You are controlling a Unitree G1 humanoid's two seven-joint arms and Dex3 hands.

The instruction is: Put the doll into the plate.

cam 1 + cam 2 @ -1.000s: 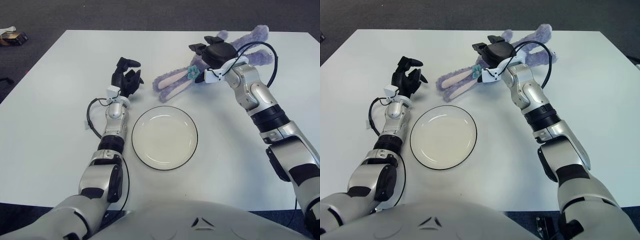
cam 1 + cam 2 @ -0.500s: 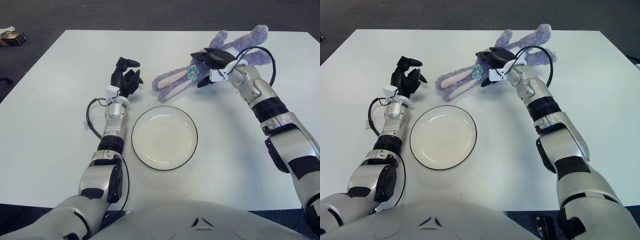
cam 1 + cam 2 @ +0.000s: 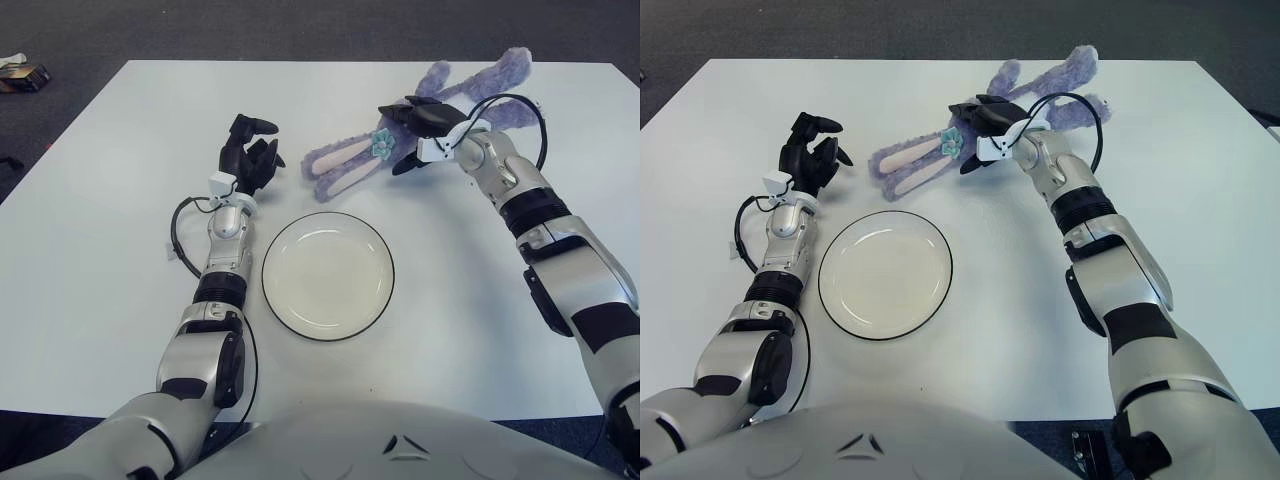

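Left eye view: one purple plush rabbit doll (image 3: 360, 160) lies upper centre on the white table (image 3: 90, 260), right hand (image 3: 420, 125) open at its neck.

Fuzzy lilac fur, two long ears with pink lining pointing lower left, a teal flower by the head. One round, glossy cream plate (image 3: 328, 275) with a dark rim sits centre frame, apart from the doll. Left hand (image 3: 248, 155), upper left of the plate, has fingers curled, holding nothing.
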